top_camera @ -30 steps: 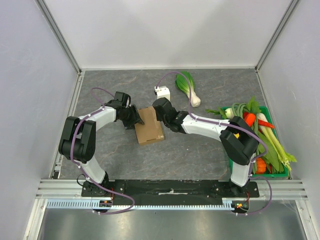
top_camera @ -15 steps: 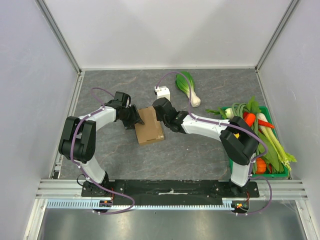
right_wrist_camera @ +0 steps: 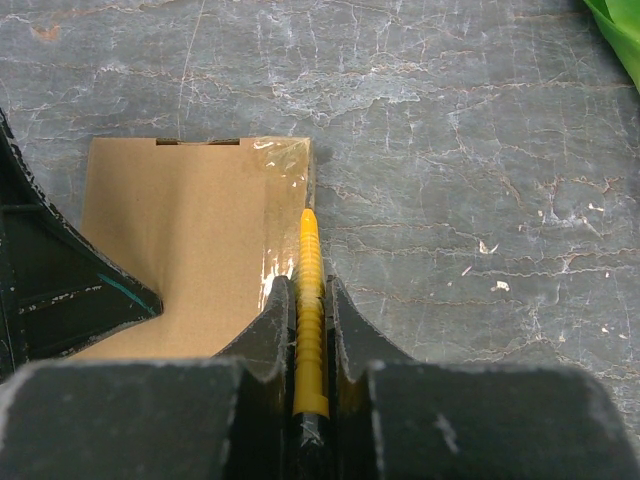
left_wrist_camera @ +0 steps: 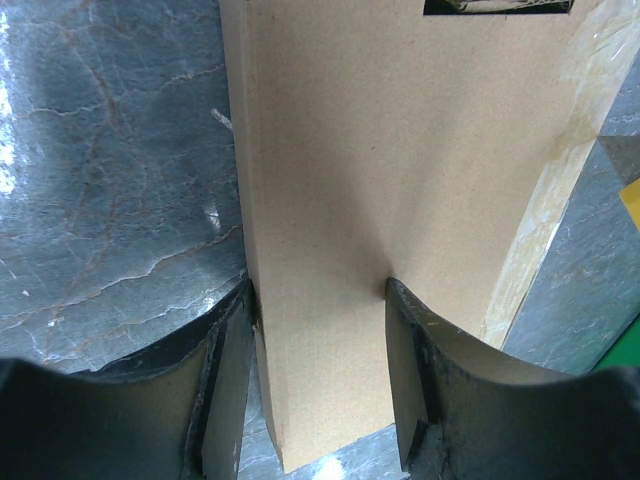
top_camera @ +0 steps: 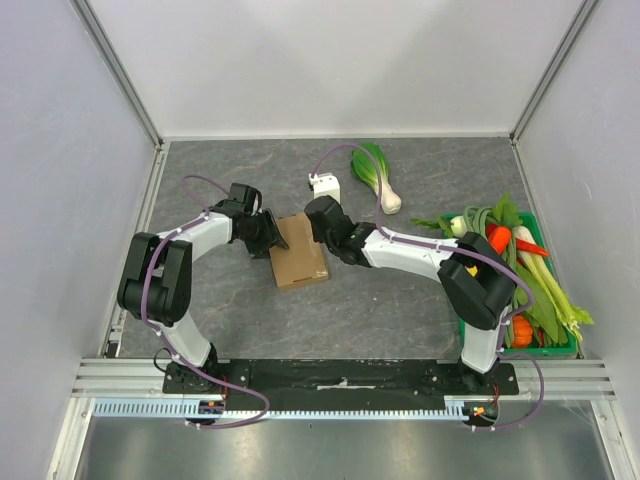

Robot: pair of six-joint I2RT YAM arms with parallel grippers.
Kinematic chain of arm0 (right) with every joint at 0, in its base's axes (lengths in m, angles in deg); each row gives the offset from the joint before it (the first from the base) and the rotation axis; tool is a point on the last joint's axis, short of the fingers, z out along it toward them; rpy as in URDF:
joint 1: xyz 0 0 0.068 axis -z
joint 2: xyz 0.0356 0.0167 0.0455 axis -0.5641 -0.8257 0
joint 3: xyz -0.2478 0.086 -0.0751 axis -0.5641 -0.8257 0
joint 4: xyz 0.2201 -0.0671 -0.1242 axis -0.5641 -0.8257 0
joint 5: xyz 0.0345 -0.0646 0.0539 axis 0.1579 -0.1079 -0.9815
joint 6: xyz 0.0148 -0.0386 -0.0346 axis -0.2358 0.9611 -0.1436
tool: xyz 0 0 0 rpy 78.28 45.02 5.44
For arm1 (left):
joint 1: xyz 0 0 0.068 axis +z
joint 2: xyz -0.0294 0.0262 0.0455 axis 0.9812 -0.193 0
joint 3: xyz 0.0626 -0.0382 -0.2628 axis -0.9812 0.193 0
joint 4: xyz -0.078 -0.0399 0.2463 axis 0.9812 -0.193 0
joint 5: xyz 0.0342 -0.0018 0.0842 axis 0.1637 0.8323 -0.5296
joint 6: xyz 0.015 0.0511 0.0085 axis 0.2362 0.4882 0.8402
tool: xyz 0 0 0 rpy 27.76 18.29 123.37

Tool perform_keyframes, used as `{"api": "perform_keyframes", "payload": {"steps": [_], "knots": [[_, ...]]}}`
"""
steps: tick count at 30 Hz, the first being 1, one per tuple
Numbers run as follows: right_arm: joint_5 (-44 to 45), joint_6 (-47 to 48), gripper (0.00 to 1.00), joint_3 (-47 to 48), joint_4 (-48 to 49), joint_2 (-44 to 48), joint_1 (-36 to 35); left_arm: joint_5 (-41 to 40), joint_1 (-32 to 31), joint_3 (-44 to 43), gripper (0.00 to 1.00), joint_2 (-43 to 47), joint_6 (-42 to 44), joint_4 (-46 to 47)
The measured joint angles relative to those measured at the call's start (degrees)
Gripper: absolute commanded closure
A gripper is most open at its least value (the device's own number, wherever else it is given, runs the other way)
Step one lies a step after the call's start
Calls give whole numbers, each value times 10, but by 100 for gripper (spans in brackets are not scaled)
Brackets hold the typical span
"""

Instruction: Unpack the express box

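Top external view: the express box (top_camera: pixel 298 252) lies flat at the centre of the table (top_camera: pixel 400 310), with a bok choy (top_camera: pixel 377 175) at its 1 o'clock. The left gripper (left_wrist_camera: pixel 320 295) clamps the box's 10 o'clock side, jaws half spread around the cardboard. The right gripper (right_wrist_camera: pixel 308 286) is pinched narrow on a yellow ribbed cutter (right_wrist_camera: pixel 309 340), tip at the clear tape (right_wrist_camera: pixel 287 200) (contact unconfirmed).

Risk: the tip skids off the glossy tape onto the table, or the box pivots in its one-sided hold.

Contents are hidden. The left wrist view crops the box's far end.
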State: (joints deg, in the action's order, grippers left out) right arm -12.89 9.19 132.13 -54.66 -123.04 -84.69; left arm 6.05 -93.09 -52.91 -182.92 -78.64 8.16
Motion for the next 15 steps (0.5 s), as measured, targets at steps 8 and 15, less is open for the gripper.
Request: {"api": "perform_keyframes", "payload": {"steps": [8, 15], "knots": [[-1, 0, 100, 0, 1, 0, 0, 0, 0, 0, 81, 0, 0, 0], [0, 0, 100, -6, 7, 3, 0, 0, 0, 0, 81, 0, 0, 0]]}}
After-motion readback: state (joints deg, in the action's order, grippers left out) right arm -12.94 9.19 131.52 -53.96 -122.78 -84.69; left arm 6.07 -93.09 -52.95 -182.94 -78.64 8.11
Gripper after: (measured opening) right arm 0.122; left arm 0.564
